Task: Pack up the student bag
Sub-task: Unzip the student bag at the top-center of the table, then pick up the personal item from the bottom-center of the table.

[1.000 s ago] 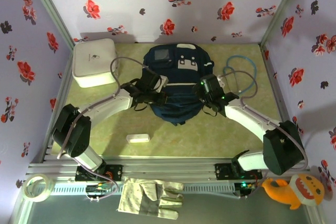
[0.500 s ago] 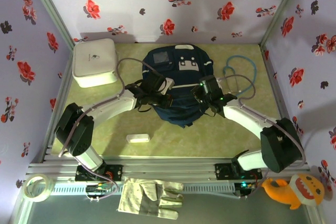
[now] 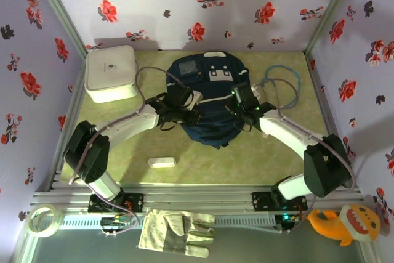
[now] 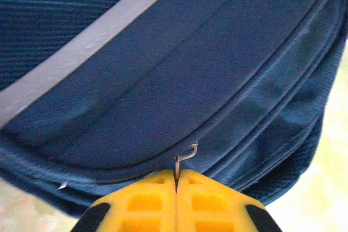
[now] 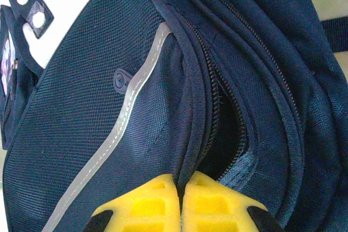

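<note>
Student bag (image 3: 206,87) lies in the middle of the table (image 3: 265,152), with the left gripper (image 4: 175,180) clenched on a small metal zip pull and the right gripper (image 5: 181,186) pinching cloth by the open zip (image 5: 216,101), so the thin cloth could slip out if either pulls hard.

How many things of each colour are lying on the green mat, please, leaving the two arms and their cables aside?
Navy: 1, student bag
White: 3, rounded box, small flat piece, small item partly under the right arm
Teal: 1, looped cable
Total: 5
</note>
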Controlling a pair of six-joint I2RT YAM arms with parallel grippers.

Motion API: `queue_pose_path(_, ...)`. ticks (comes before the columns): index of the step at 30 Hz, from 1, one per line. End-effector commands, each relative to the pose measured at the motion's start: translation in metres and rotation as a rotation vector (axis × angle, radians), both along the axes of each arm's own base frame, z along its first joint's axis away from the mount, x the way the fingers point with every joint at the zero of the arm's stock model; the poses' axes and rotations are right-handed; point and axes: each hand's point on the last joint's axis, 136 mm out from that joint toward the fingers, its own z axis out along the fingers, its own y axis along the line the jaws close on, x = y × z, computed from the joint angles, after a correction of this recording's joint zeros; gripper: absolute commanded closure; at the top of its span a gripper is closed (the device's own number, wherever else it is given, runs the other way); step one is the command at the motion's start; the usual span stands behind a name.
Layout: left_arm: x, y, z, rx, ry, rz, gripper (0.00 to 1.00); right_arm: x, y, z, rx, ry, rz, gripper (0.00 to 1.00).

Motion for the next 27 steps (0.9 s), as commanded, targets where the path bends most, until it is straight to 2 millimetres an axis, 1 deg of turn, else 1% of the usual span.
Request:
queue_pose_path(1, 0.022, 0.039, 0.008, 0.060, -0.043, 0.095, 1.00, 0.015, -0.025, 0.009, -0.167, -0.036, -0.028, 0.98)
queue_pose_path(3, 0.028, 0.049, 0.004, 0.059, -0.025, 0.128, 1.00, 0.017, -0.028, 0.010, -0.202, -0.035, -0.028, 0.98)
queue_pose_path(8, 0.040, 0.061, 0.002, 0.071, -0.034, 0.148, 1.00, 0.027, -0.030, 0.008, -0.239, -0.022, -0.021, 0.99)
queue_pose_path(11, 0.056, 0.069, 0.005, 0.067, -0.055, 0.173, 1.00, 0.034, -0.028, 0.009, -0.254, -0.023, -0.009, 0.99)
queue_pose_path(13, 0.070, 0.073, 0.007, 0.055, -0.079, 0.193, 1.00, 0.039, -0.027, 0.009, -0.256, -0.027, -0.002, 0.99)
queue_pose_path(17, 0.093, 0.068, 0.009, 0.051, -0.130, 0.175, 1.00, 0.043, -0.024, 0.007, -0.255, -0.032, 0.014, 0.99)
queue_pose_path(21, 0.111, 0.065, 0.008, 0.061, -0.141, 0.164, 0.99, 0.039, -0.026, 0.005, -0.262, -0.023, 0.020, 1.00)
queue_pose_path(23, 0.117, 0.064, 0.009, 0.063, -0.144, 0.167, 0.96, 0.037, -0.027, 0.003, -0.265, -0.019, 0.023, 1.00)
queue_pose_path(25, 0.120, 0.064, 0.009, 0.062, -0.134, 0.178, 0.93, 0.035, -0.024, 0.002, -0.259, -0.016, 0.046, 0.97)
queue_pose_path(26, 0.120, 0.064, 0.010, 0.059, -0.129, 0.183, 0.90, 0.034, -0.022, 0.004, -0.255, -0.013, 0.060, 0.93)
queue_pose_path(27, 0.119, 0.064, 0.012, 0.051, -0.127, 0.193, 0.83, 0.032, -0.020, 0.004, -0.253, -0.008, 0.078, 0.87)
